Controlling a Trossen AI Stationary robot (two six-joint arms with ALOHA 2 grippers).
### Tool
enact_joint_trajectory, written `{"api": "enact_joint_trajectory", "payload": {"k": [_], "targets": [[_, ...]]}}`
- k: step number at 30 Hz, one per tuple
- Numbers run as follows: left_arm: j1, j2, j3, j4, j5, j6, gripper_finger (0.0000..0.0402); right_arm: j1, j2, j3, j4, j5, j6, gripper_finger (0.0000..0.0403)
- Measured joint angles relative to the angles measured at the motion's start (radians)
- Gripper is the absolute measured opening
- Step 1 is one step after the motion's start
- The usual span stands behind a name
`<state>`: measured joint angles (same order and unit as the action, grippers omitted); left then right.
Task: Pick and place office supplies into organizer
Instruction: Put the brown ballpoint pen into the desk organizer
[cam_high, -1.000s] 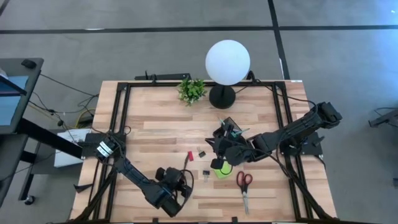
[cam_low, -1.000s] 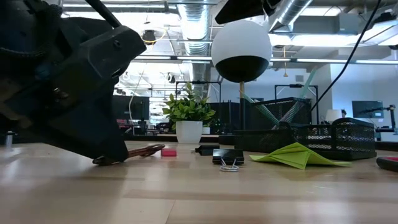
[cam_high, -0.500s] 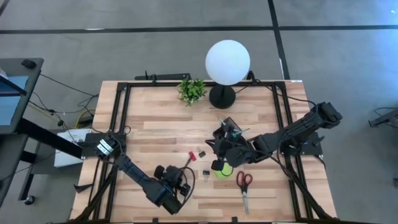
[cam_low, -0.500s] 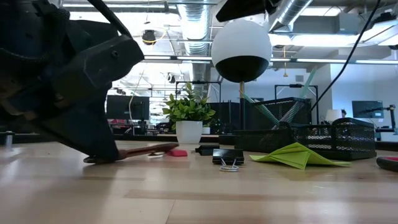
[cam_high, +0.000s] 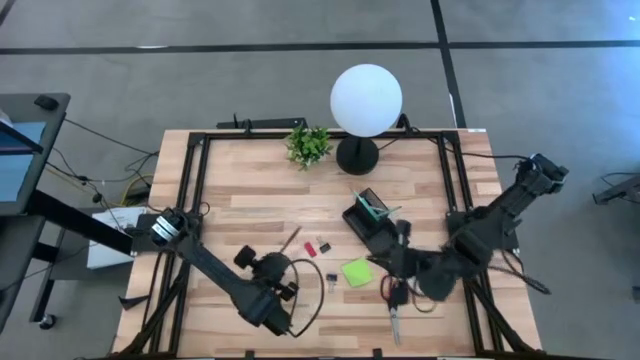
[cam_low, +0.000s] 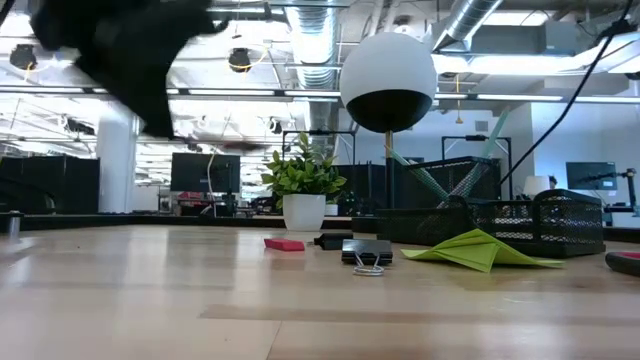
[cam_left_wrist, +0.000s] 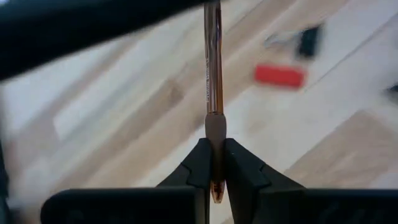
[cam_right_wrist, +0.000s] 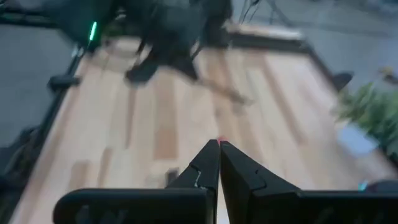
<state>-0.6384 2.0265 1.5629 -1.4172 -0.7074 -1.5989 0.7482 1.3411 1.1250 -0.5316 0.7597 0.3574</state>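
Left pincer (cam_left_wrist: 215, 163): closed tight on a thin brown pen (cam_left_wrist: 213, 68), up off the surface (cam_high: 250, 215), at the front left.
Pen: its free end (cam_high: 291, 240) sticks out toward the middle of the surface.
Red piece (cam_high: 310, 247): flat on the wood, just past the pen's tip.
Black clips (cam_high: 324, 247): one sits right beside the red piece, another (cam_high: 331, 282) lies nearer the front edge.
Plant (cam_high: 308, 145): small and green, at the back of the surface.
Lamp (cam_high: 366, 98): a white ball on a black base, next to the plant.
Green note pad (cam_high: 357, 272): lies flat near the middle, in front of the organizer.
Organizer (cam_high: 371, 217): a black tray right of the middle, with a teal pen standing in it.
Scissors (cam_high: 394, 306): red handles, at the front, partly under the right arm.
Right pincer (cam_right_wrist: 219, 163): shut with nothing in it, high above the surface near the green note pad.
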Motion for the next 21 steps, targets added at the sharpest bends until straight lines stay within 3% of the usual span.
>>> {"api": "enact_joint_trajectory", "payload": {"k": [4,11,16,21], "targets": [[0.088,-0.034,0.206,-0.171,0.094,0.306,0.0013,0.107,0.018,0.000,-0.130,0.000,0.216,0.0007],[0.321,-0.026,0.557,-0.024,0.099,0.974,0.0012,0.261,0.179,0.000,-0.221,0.023,0.592,0.0007],[0.480,-0.020,0.627,0.119,0.272,1.293,0.0012,0.330,0.298,-0.002,-0.371,0.038,0.890,0.0007],[0.574,0.009,0.627,0.185,0.386,1.428,0.0012,0.363,0.318,-0.003,-0.598,0.050,1.260,0.0007]]}}
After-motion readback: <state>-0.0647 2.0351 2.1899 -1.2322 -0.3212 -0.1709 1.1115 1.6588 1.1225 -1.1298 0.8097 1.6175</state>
